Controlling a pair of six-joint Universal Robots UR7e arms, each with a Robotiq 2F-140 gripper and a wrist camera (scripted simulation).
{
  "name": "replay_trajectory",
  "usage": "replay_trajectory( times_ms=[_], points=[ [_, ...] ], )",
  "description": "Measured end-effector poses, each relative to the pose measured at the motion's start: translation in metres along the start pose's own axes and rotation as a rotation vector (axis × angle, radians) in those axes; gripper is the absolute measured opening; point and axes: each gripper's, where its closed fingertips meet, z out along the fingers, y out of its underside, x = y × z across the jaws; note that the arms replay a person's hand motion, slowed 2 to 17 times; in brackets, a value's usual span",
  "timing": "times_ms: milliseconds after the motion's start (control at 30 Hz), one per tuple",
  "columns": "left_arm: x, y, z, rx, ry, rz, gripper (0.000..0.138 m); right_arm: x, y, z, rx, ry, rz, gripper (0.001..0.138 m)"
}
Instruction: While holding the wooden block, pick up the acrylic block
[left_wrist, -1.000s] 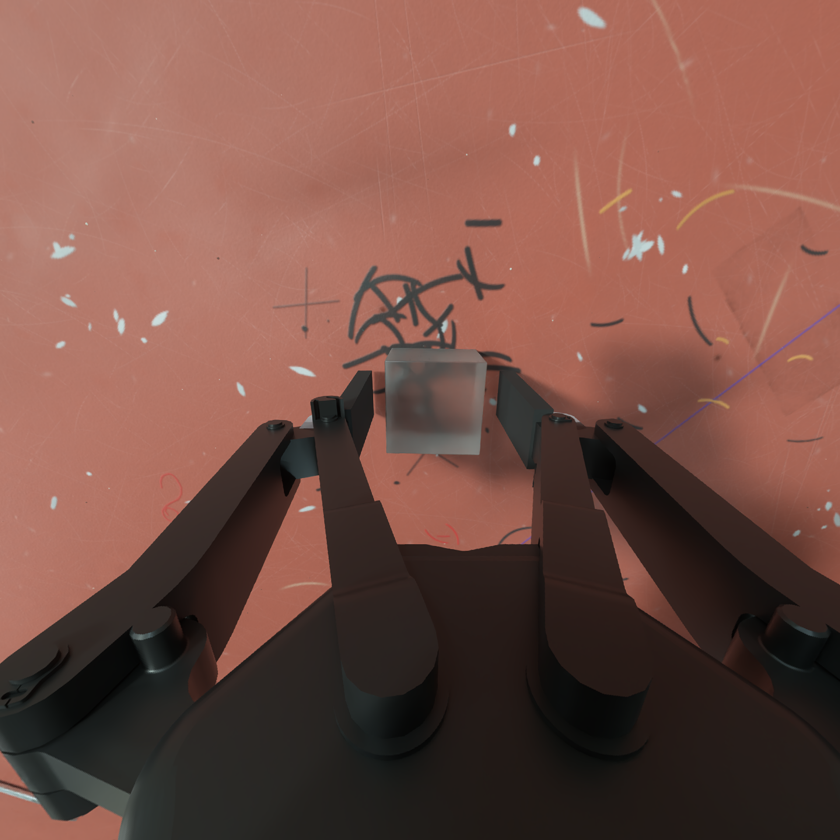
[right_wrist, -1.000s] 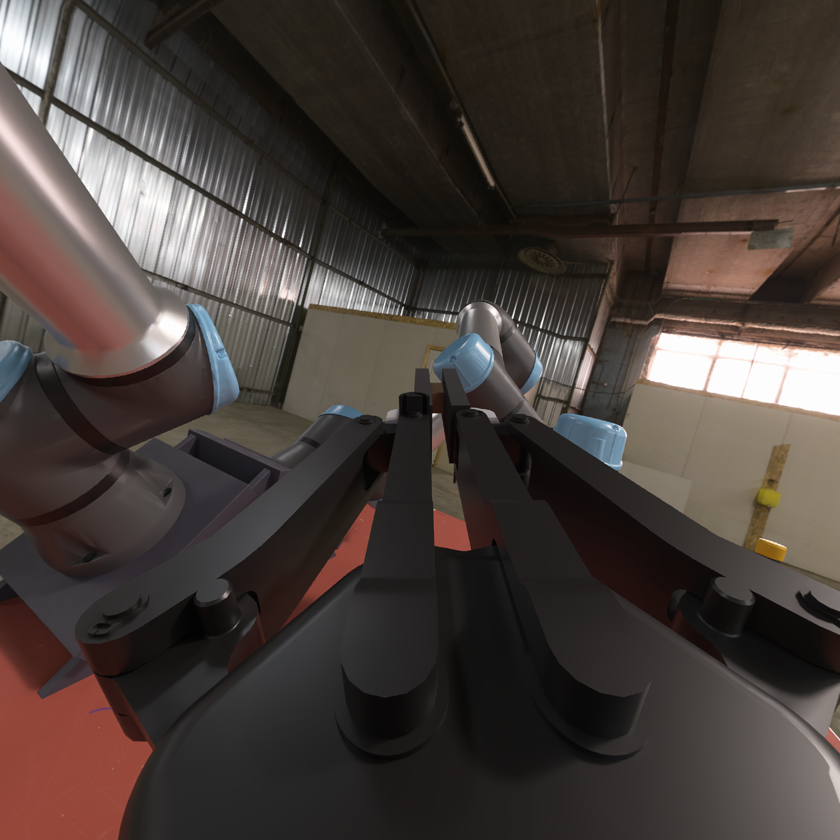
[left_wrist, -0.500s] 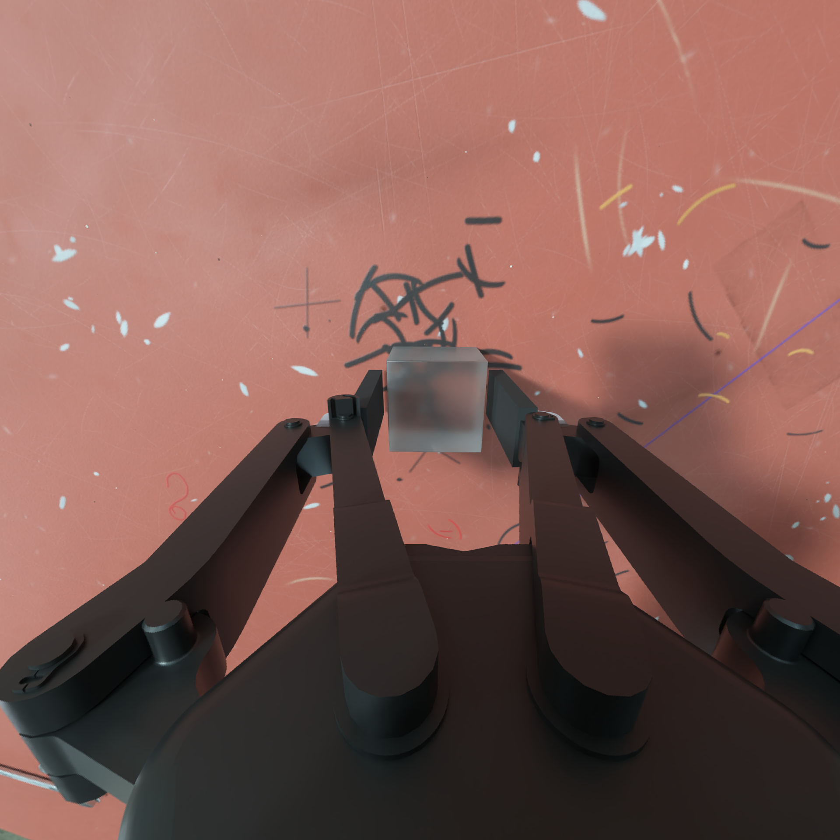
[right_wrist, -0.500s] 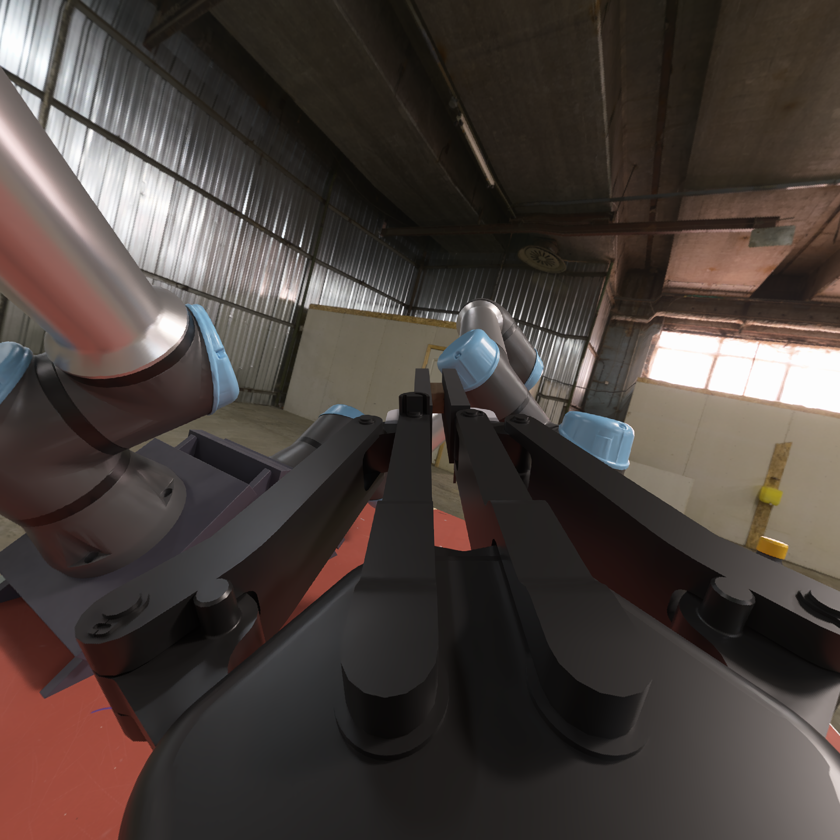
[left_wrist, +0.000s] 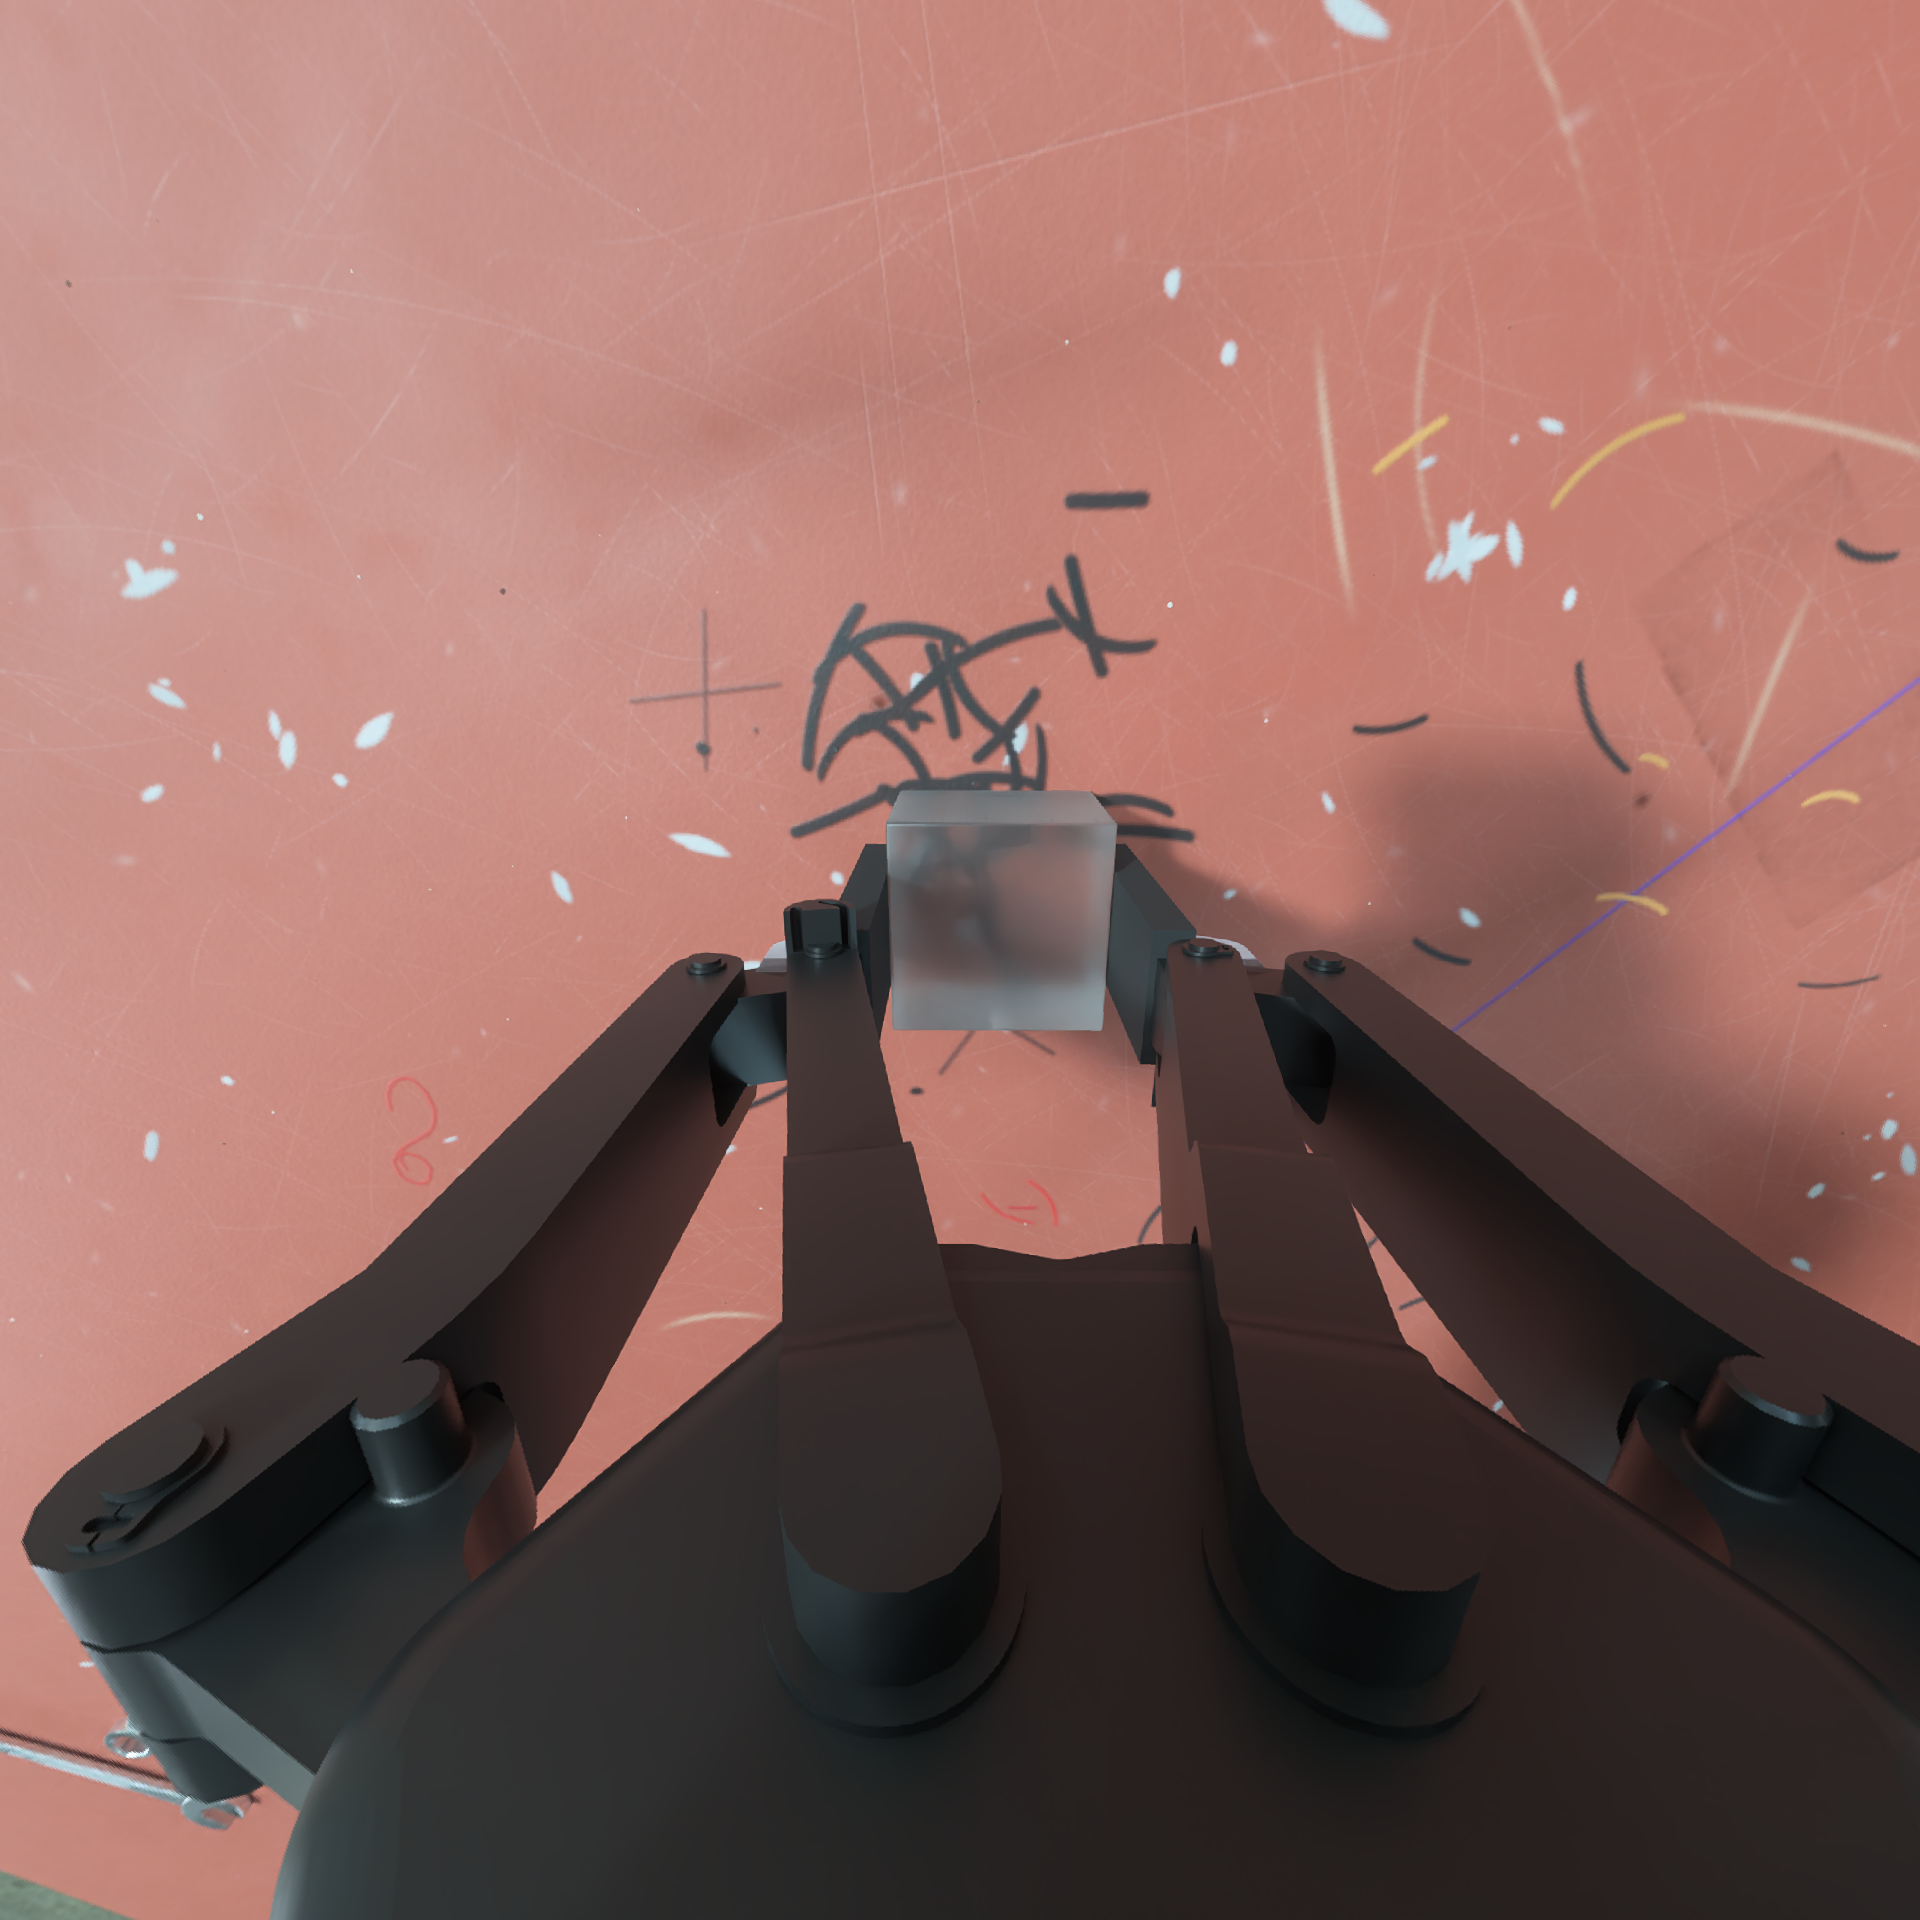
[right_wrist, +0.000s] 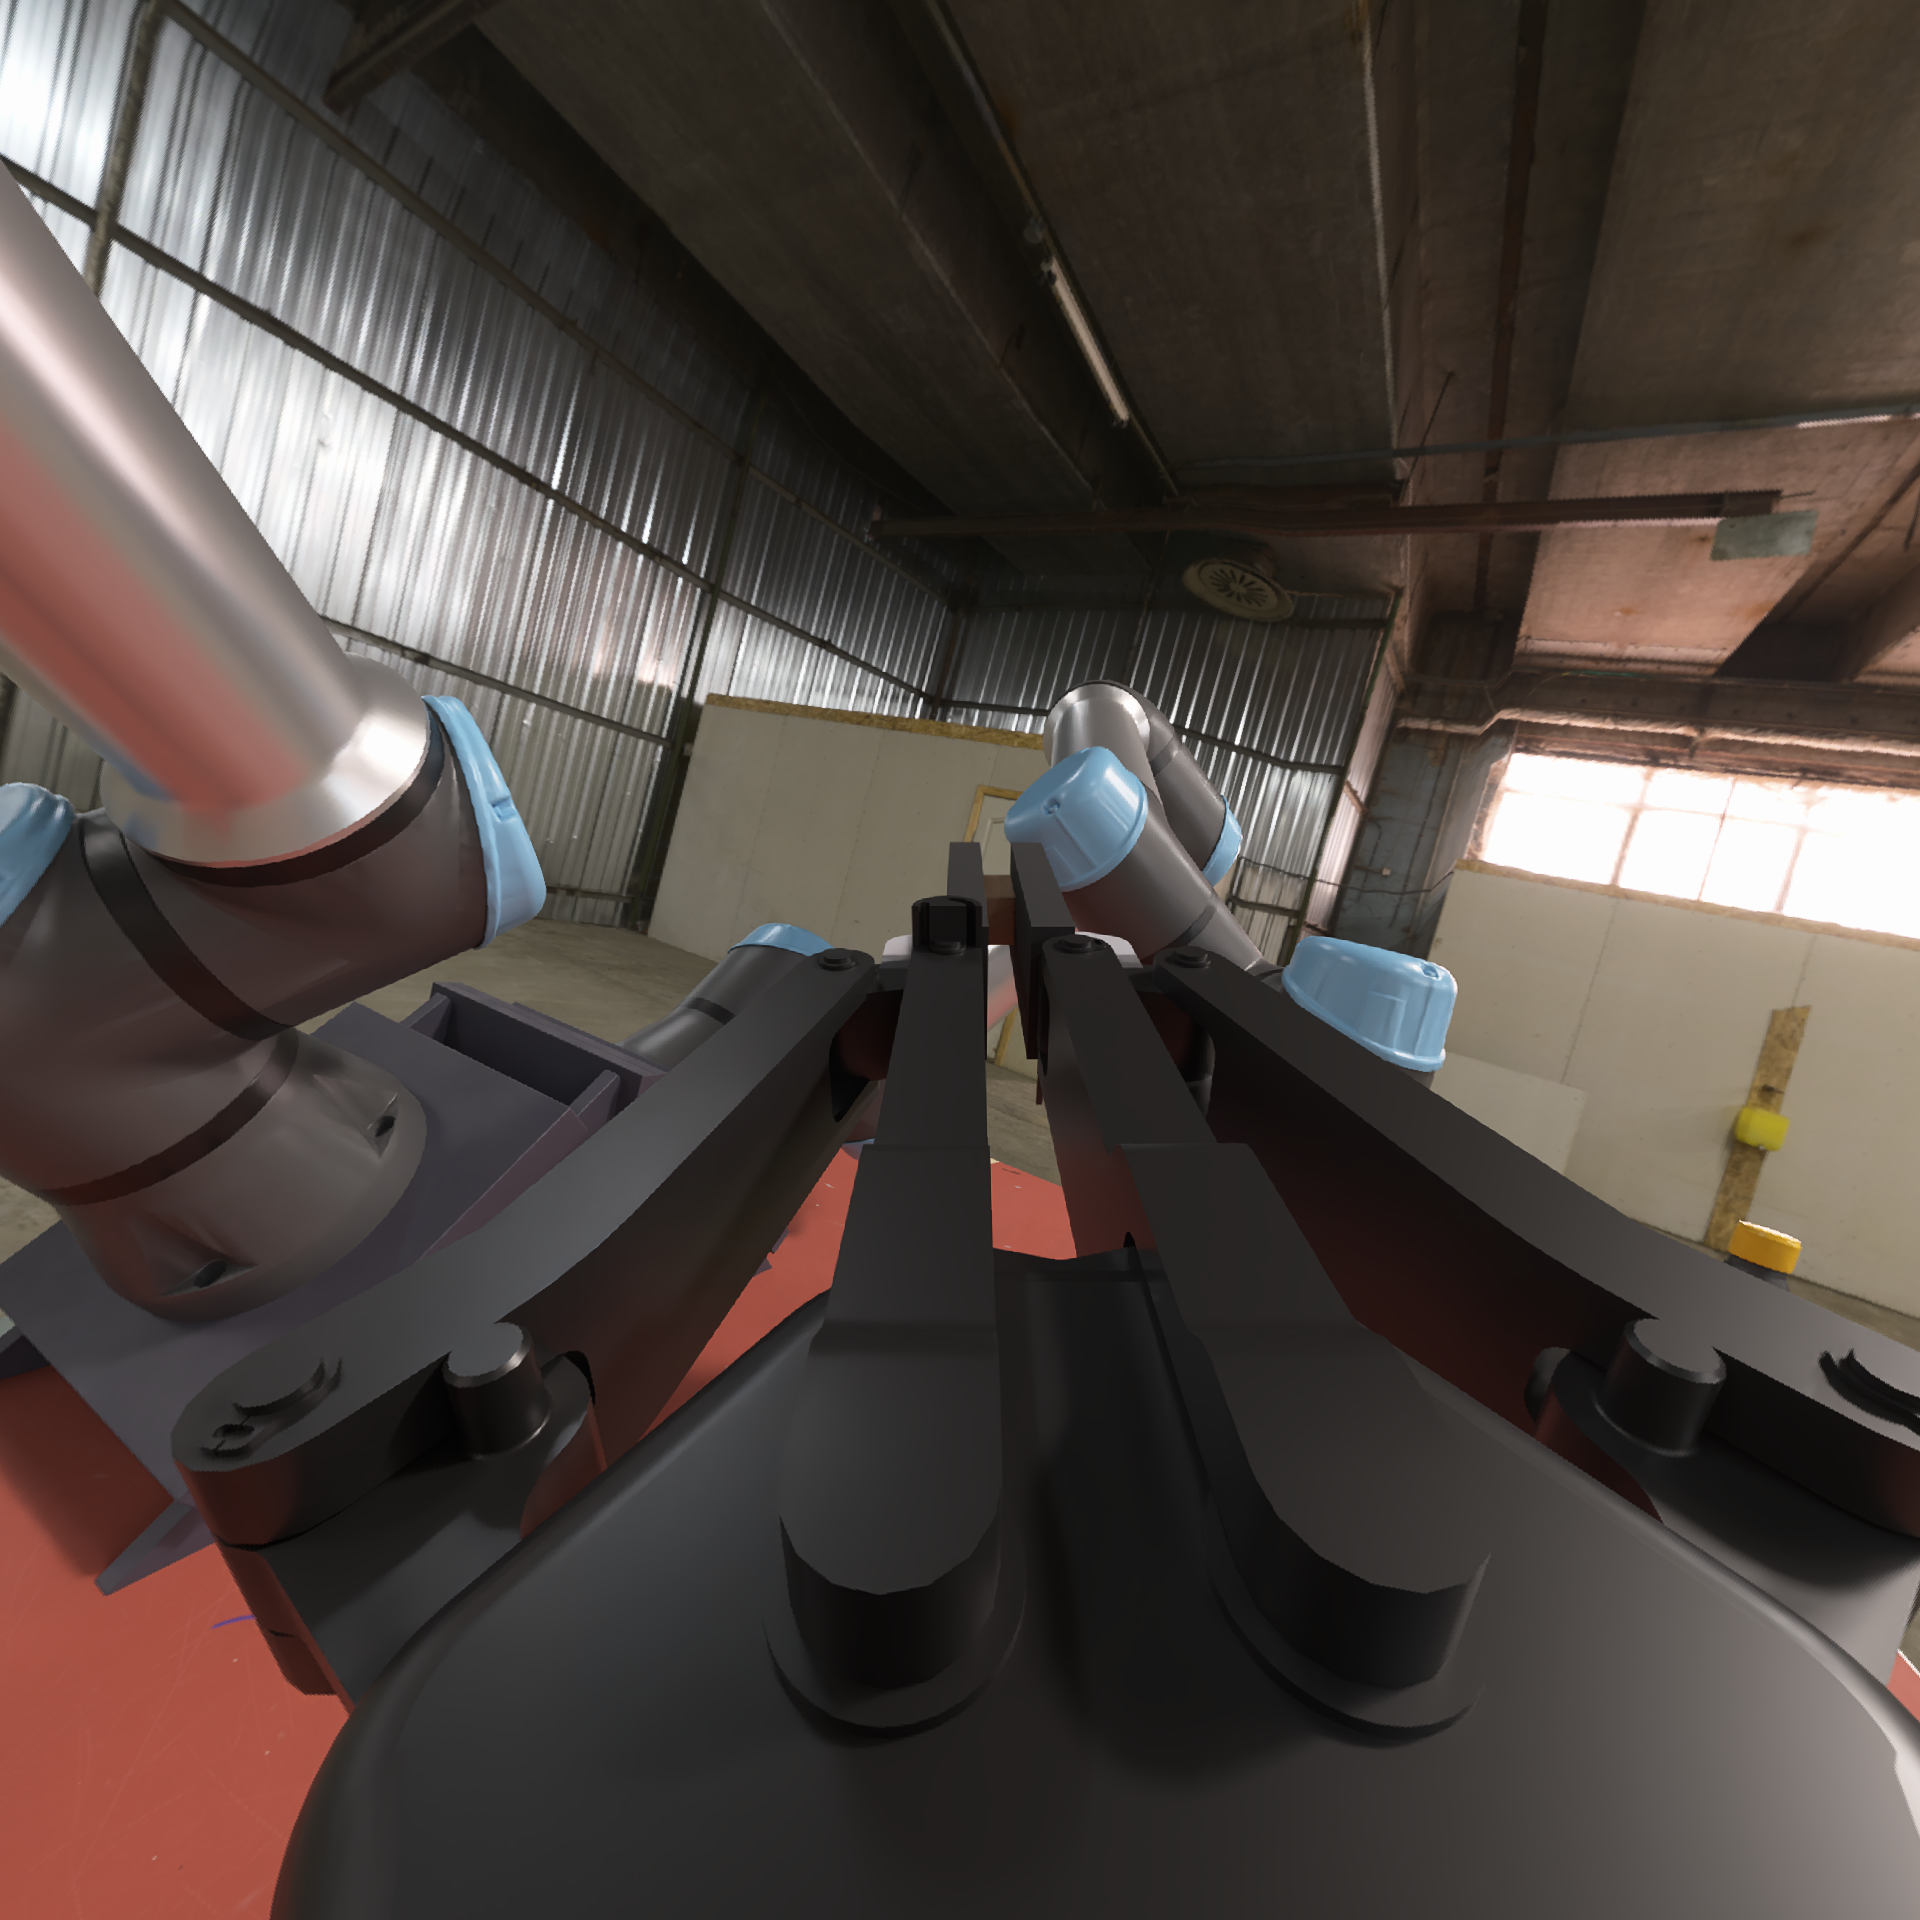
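In the left wrist view a frosted, see-through acrylic block (left_wrist: 1000, 920) sits upright on the red tabletop (left_wrist: 520, 416), over black scribble marks. My left gripper (left_wrist: 1001, 935) is shut on it, with one pad against each side face. Whether the block is off the table I cannot tell. In the right wrist view my right gripper (right_wrist: 997, 883) is held high and level, and shut on the wooden block (right_wrist: 1000, 902). Only a thin brown sliver of that block shows between the fingertips.
The right wrist view shows a silver arm link and grey joint (right_wrist: 208, 831) close on the left, a dark mount block (right_wrist: 499, 1070) behind it, and the left arm's blue-capped joints (right_wrist: 1081, 831) beyond my fingertips. Red tabletop (right_wrist: 125, 1766) lies below.
The left fingers have closed in from either side until they touch the acrylic block. In the right wrist view the left arm's blue-capped joints have shifted slightly. The right gripper is unchanged.
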Motion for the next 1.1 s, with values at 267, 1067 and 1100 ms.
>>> replay_trajectory(
  times_ms=[267,1067,1100],
  points=[
    [0.0000,-0.0001,0.0000,0.001,0.000,0.001,0.050,0.0005,-0.0001,-0.0007,-0.001,0.002,-0.001,0.008],
    [-0.0008,0.0003,0.0000,0.017,0.000,-0.046,0.050,0.0012,-0.0019,-0.0034,0.006,0.004,0.000,0.008],
    [-0.0008,0.0003,0.0000,0.016,0.000,-0.046,0.050,0.0013,-0.0019,-0.0035,0.006,0.004,0.000,0.008]
  ],
)
